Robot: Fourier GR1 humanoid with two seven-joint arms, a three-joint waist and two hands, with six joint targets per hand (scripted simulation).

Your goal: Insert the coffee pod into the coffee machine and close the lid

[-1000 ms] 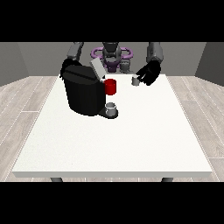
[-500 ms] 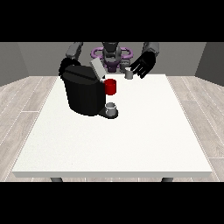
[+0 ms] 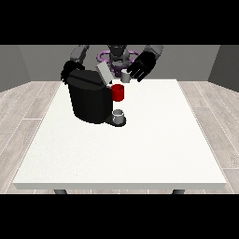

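1. Large white rectangular surface point(image 3: 140, 149): carries a bulky black coffee machine point(image 3: 88, 100) at its far left part.
2. Machine details: grey lid point(image 3: 103, 73) tilted open; red cylindrical part point(image 3: 118, 92) at its front; small grey cup point(image 3: 118, 115) on the drip base.
3. Small grey coffee pod point(image 3: 125, 76): held above the surface, just right of the open lid.
4. Robot hand at the view's right point(image 3: 141, 68): fingers stretched out, the pod held at their tips.
5. Robot hand at the view's left point(image 3: 68, 70): behind the machine's top; finger position cannot be told.
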